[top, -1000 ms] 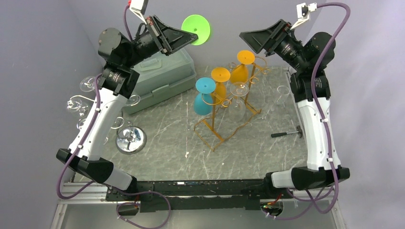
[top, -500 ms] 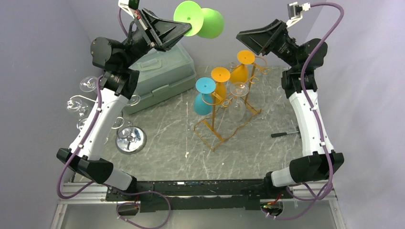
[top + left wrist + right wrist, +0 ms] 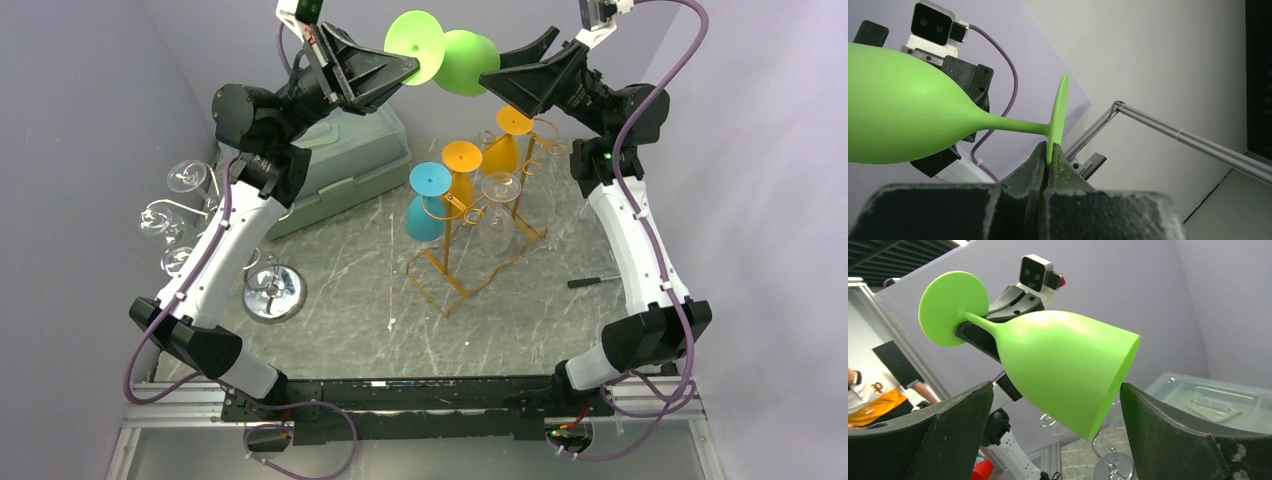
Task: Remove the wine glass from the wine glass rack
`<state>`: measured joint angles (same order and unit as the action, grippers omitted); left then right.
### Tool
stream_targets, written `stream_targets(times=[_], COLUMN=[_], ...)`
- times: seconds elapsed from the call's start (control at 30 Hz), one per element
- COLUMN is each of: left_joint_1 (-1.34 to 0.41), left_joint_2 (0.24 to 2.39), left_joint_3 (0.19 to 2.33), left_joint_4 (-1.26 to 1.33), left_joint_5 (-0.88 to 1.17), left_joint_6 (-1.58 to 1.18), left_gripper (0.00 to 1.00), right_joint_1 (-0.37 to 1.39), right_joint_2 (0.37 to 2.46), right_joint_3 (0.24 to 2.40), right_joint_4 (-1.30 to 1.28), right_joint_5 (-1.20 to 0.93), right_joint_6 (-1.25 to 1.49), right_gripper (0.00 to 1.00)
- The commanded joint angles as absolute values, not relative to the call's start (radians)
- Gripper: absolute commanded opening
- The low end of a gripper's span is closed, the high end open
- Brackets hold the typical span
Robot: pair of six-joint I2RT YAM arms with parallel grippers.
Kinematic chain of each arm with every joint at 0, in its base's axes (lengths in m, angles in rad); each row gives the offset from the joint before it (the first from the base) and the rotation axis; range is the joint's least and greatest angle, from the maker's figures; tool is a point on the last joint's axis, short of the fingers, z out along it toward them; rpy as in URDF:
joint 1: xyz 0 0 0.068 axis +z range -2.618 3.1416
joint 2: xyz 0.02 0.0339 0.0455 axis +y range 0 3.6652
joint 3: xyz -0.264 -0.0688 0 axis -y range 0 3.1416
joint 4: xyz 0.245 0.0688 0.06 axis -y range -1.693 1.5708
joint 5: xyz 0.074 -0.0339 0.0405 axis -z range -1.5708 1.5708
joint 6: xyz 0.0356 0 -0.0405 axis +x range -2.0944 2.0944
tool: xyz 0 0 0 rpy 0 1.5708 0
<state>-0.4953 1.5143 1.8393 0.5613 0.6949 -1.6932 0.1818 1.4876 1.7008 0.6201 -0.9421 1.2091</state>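
Observation:
My left gripper (image 3: 408, 68) is shut on the round foot of a green wine glass (image 3: 462, 62) and holds it on its side, high above the table. The glass (image 3: 903, 110) fills the left wrist view, its foot pinched at my left gripper (image 3: 1049, 150). My right gripper (image 3: 490, 76) is open, its fingers either side of the bowl (image 3: 1063, 365) without touching it. The golden-orange wire rack (image 3: 470, 240) stands mid-table below, with a blue glass (image 3: 425, 205), two orange glasses (image 3: 465, 175) and a clear glass (image 3: 497, 215) hanging on it.
A clear lidded plastic box (image 3: 345, 160) sits at the back left. A chrome round-based stand (image 3: 272, 292) with clear glasses is at the left. A clear cup (image 3: 592, 200) and a dark tool (image 3: 600, 280) lie at the right. A person shows in the right wrist view (image 3: 873, 395).
My left gripper has raised the green glass a little and turned its bowl toward the right arm. My right gripper has moved left and now straddles the bowl.

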Motion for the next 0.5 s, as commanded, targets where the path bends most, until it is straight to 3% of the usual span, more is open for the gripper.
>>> stream_targets(times=[0.0,0.23,0.47], left_joint_1=[-0.509,-0.515,-0.515], left_joint_2=[1.512,1.495,1.475], left_joint_3=[1.862,1.853,1.82], left_joint_4=[0.654,0.683,0.737], left_joint_5=[0.702,0.687,0.663], left_joint_6=[-1.732,-1.753,-1.78], left_gripper=[0.0,0.0,0.0], right_joint_1=[0.204,0.232,0.266], right_joint_2=[1.509,1.581,1.577], right_joint_3=[1.768,1.824,1.825], right_joint_4=[0.809,1.035,1.112], right_joint_5=[-0.957,-0.94,-0.919], right_joint_6=[1.32,1.521,1.574], right_gripper=[0.98,0.89,0.72])
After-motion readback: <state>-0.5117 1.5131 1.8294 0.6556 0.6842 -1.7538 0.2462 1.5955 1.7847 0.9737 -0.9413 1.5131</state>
